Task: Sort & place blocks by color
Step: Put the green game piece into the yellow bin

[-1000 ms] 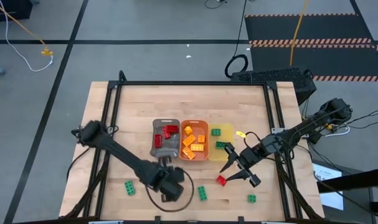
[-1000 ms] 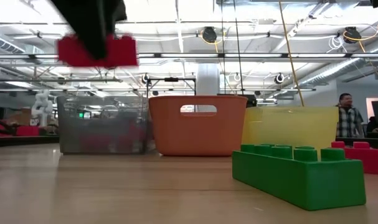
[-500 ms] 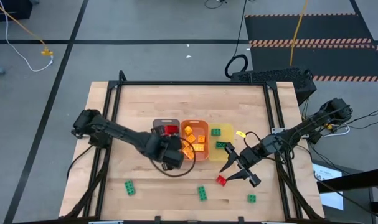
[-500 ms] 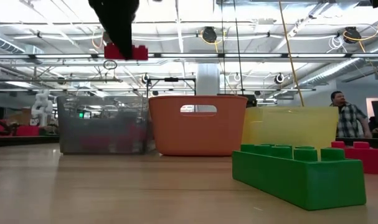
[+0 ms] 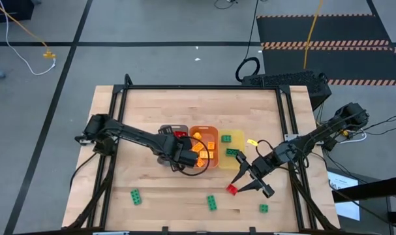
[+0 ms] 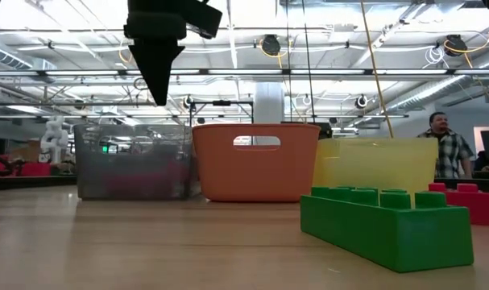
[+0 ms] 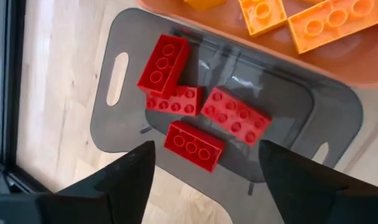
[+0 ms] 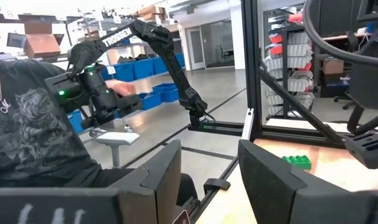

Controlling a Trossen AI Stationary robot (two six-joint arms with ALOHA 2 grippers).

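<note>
My left gripper [image 5: 178, 151] hangs open over the grey tray [image 5: 166, 134], fingers pointing down, touching nothing. Several red blocks [image 7: 235, 116] lie flat on that tray's floor [image 7: 301, 112]. Orange blocks [image 5: 203, 147] fill the orange tray [image 5: 204, 128], and two green blocks [image 5: 231, 152] lie in the yellow tray [image 5: 240, 145]. On the table lie a red block [image 5: 231, 189] and three green blocks [image 5: 212, 202]. My right gripper [image 5: 248, 179] waits open high above the table, fingers [image 8: 160, 171] apart with nothing between them.
The three trays stand side by side at mid-table: grey [image 6: 131, 161], orange [image 6: 256, 161], yellow [image 6: 377, 165]. A green block [image 6: 385, 225] lies close to the low camera. Black frame rails [image 5: 119, 111] run along the table's sides. People [image 6: 441, 145] stand in the room beyond.
My left gripper has carried a red block from near the table's near edge toward the far edge, until it is over the grey tray. There it has opened and let go. The block has dropped out of the low view, into the tray.
</note>
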